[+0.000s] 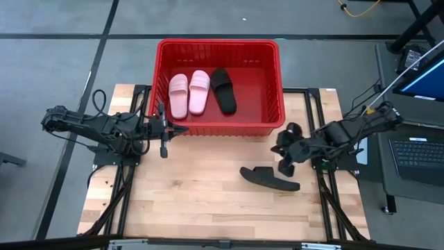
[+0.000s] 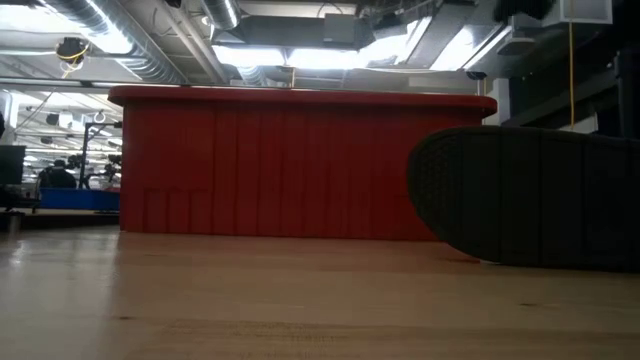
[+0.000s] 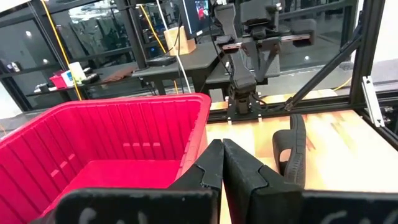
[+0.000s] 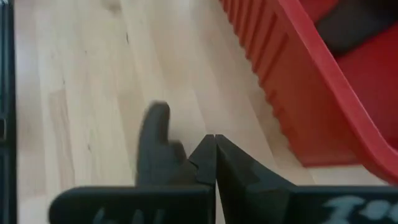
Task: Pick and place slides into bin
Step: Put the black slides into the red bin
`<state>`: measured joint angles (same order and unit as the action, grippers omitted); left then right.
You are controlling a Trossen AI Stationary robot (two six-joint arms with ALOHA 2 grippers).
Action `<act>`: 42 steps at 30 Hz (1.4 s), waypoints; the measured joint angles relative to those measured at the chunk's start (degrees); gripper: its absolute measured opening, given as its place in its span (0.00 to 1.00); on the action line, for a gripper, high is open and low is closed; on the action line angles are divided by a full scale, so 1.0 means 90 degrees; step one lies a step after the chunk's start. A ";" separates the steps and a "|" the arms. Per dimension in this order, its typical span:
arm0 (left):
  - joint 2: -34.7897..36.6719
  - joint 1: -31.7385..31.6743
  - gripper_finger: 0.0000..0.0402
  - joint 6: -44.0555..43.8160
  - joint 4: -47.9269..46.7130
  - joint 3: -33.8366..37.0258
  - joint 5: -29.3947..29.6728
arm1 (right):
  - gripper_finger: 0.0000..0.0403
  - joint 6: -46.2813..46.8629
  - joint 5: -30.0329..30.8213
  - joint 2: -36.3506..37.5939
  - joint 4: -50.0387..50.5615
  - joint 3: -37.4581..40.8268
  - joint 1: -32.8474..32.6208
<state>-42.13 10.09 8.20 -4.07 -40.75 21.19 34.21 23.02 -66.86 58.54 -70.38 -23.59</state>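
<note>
Nearest, one black slide (image 1: 269, 178) lies on the table (image 1: 194, 201) — beside it the right gripper (image 1: 284, 167), fingers together, empty. Farther back, the left gripper (image 1: 164, 148), also closed, sits before the bin (image 1: 216, 47) holding three slides (image 1: 201, 92).

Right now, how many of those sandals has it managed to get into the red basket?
Three: two pink slides and one black slide lie in the bin. The last black slide rests on the table, on its side. Both end effectors, left and right, are shut and empty.
</note>
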 joint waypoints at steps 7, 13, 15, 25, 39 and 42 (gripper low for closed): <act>0.0000 0.0000 0.01 -0.0006 0.0002 0.0000 0.0059 | 0.02 -0.0039 -0.0344 0.1236 0.0185 0.0876 -0.0291; 0.0000 0.0000 0.01 -0.0016 0.0238 0.0000 0.0209 | 0.02 0.0171 -0.1096 0.2084 0.0196 0.1953 -0.0319; 0.0000 0.0000 0.01 -0.0002 0.0352 -0.0002 0.0209 | 0.02 0.0178 -0.1273 0.2212 0.0199 0.2296 -0.0319; 0.0000 0.0000 0.01 -0.0056 0.0484 0.0000 0.0954 | 0.10 -0.0639 -0.1512 0.2199 -0.0086 0.3039 -0.0319; 0.0000 0.0000 0.01 -0.0345 0.0483 0.0000 0.1093 | 0.44 -0.2003 -0.1104 0.1424 -0.0436 0.3202 -0.0314; 0.0000 0.0000 0.01 -0.0345 0.0483 0.0000 0.1093 | 0.45 -0.2001 -0.1107 0.1193 -0.0465 0.3202 -0.0314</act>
<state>-42.13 10.09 5.10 0.27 -40.75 31.03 16.21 13.06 -56.12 54.36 -41.56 -26.41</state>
